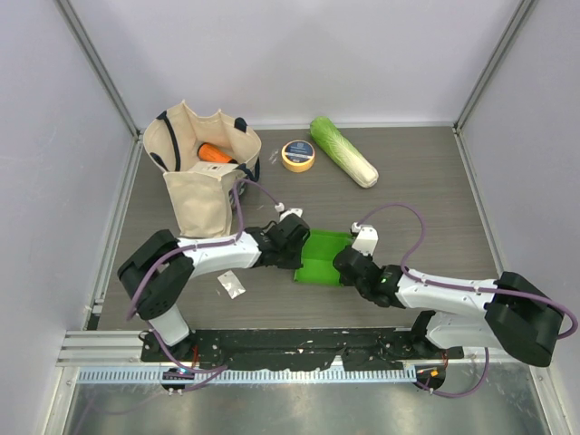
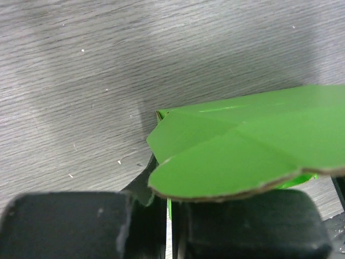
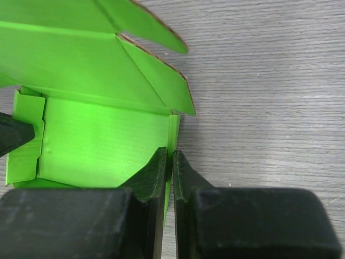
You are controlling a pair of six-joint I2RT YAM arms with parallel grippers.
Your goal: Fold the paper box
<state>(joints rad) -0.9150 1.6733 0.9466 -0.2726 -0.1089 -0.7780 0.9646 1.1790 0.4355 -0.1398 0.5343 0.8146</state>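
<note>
Two grippers are clenched on the paper box (image 1: 324,256), which is set on the surface (image 1: 435,190) just ahead of the arm bases, near the middle of the top view. The left gripper (image 2: 168,216) is closed on the box's 9 o'clock side, a thin strip of green card being pinched between its fingers, with a rounded flap spread above them. The right gripper (image 3: 171,164) is nipped on the upright wall at the box's 3 o'clock side (the card's edge is caught right between the fingertips). In the right wrist view the box is seen partly formed: a flat floor panel, a raised side wall, and creased flaps tilted over it. A canvas tote bag (image 1: 201,181) is stood at 10 o'clock from the box, with an orange object (image 1: 215,152) inside. A roll of yellow tape (image 1: 298,155) is seen at 12 o'clock, and a pale-green cabbage (image 1: 343,151) is laid just beside it at 3 o'clock. A small pale packet (image 1: 231,285) is seen at 8 o'clock, near the left arm.
</note>
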